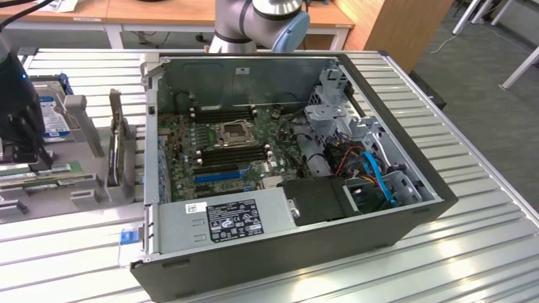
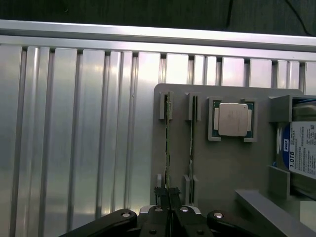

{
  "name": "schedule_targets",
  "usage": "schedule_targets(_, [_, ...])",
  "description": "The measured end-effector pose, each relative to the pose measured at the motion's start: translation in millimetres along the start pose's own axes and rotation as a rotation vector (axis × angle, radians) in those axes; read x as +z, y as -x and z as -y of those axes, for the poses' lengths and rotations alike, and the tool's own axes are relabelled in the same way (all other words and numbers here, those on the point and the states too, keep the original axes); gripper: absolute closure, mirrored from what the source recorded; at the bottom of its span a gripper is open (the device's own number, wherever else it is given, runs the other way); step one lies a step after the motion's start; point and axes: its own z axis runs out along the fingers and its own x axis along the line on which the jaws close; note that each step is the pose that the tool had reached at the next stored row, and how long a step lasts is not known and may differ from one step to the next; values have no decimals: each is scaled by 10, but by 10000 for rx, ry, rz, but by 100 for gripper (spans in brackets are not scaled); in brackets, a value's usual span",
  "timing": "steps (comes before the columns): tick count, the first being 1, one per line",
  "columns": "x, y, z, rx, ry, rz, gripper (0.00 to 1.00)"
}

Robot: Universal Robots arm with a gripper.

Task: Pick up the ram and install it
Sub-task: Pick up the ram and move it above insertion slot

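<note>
The ram (image 2: 168, 143) is a thin green stick standing on edge in a slot of the grey holder (image 2: 222, 168). A second green stick (image 2: 191, 143) stands in the slot beside it. My gripper (image 2: 168, 193) is directly over the near end of the first stick, its dark fingers shut on the top edge. In the exterior view the gripper (image 1: 25, 161) hangs at the far left over the green sticks (image 1: 50, 172) on the holder. The stick still sits in its slot. The black memory slots (image 1: 231, 154) lie on the motherboard inside the open case.
A processor chip (image 2: 233, 119) and a hard drive (image 2: 302, 153) sit on the same holder. The open computer case (image 1: 396, 221) fills the middle of the ribbed metal table (image 1: 471, 265), with a power supply (image 1: 227, 221) at its front and drive cages (image 1: 337, 120) on the exterior view's right.
</note>
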Motion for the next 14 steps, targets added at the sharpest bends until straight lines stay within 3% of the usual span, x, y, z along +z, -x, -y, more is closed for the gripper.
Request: schedule_targets(14, [-184,-2,10,0,1,0,88])
